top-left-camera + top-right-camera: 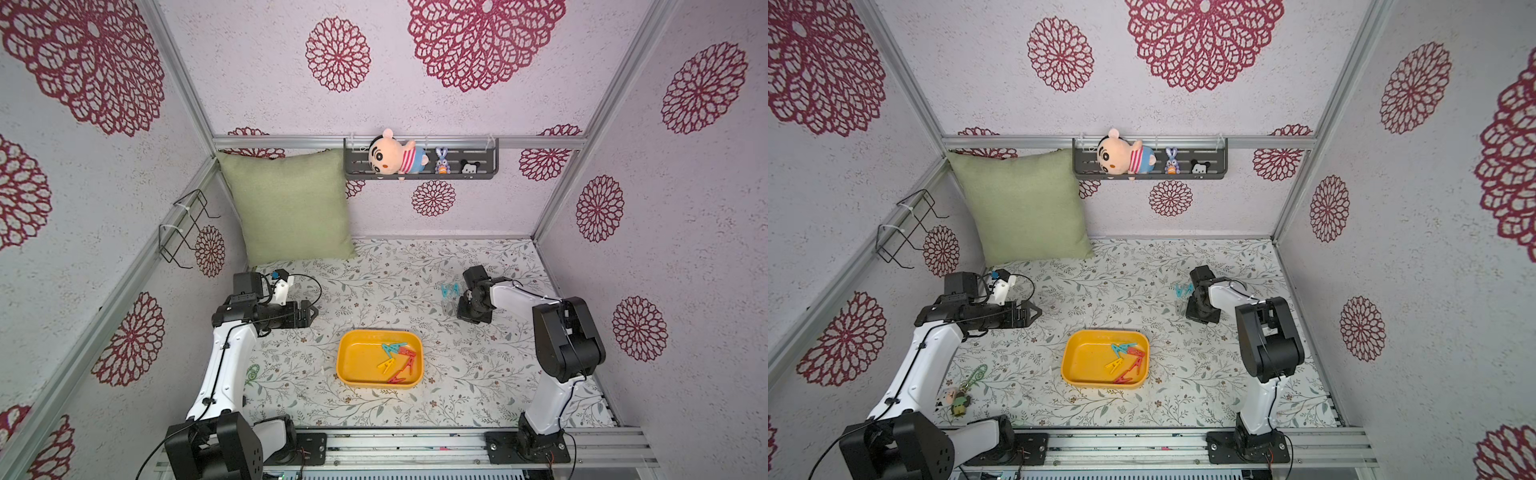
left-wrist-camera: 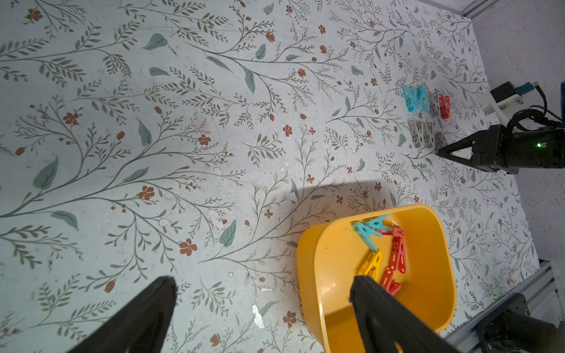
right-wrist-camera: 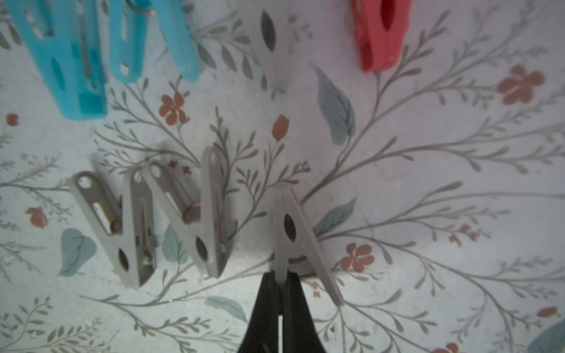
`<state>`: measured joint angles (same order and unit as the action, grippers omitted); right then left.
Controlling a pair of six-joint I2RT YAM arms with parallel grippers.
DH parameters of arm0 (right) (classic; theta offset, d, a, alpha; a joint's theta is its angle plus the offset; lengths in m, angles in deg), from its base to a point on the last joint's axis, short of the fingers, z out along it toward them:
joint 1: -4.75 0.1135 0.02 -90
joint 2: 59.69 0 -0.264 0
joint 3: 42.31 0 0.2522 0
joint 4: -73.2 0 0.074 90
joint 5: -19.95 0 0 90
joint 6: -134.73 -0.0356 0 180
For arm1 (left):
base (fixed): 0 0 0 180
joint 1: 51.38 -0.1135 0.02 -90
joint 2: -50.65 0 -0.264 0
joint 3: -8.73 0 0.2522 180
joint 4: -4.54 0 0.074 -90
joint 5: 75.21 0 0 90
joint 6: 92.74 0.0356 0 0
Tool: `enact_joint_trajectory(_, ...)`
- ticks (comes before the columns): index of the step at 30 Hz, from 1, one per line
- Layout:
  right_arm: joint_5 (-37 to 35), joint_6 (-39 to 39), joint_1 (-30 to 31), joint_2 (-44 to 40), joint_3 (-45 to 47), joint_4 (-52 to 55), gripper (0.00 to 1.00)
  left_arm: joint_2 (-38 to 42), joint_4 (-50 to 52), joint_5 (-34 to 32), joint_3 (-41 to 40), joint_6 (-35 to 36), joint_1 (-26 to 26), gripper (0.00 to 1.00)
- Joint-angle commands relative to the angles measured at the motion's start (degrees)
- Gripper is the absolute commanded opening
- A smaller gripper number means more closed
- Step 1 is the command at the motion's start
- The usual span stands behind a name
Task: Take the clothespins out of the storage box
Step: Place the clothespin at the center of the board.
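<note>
- In both top views, the yellow storage box sat near the middle of the floral tabletop. We counted a handful of clothespins in the half nearer the right arm: teal, red and yellow.
- There too, the left hand hung above the tabletop, behind the storage box and off to the left, its jaws spread wide with nothing between them.
- The right hand pointed down at the tabletop well behind the storage box on the right, just beside two teal clothespins. Its own body hid its tips from us.
- In the left wrist view, the left hand showed both jaws far apart, one of them over the storage box. Inside we made out two teal clothespins, one yellow and a few red, bunched together.
- Out on the tabletop, well apart from the storage box, lay a loose group: the two teal ones, a red clothespin and several grey ones. The right hand was drawn to a closed point at its edge.
- In the right wrist view, the right hand was clamped on one leg of a grey clothespin, whose other leg splayed out sideways. Two more grey pins lay just beside it.
</note>
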<state>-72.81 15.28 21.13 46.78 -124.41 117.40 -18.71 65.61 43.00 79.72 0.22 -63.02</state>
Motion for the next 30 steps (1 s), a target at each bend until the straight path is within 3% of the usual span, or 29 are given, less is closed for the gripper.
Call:
enact_joint_trajectory(1, -1.1, 0.9, -0.3, 1.1, -1.8, 0.5, 0.00, 0.6, -1.0, 0.6, 0.3, 0.4, -0.6, 0.97)
enact_joint_trajectory(14, -1.8, 0.6, -0.7, 2.2, -2.9, 0.9, 0.00, 0.7, -0.9, 0.5, 0.3, 0.5, -0.7, 0.97)
enact_joint_trajectory(30, -2.5, 1.2, -0.6, -0.7, -5.0, 3.2, 0.26, 0.7, -0.8, 0.8, 0.3, 0.5, -0.7, 0.97)
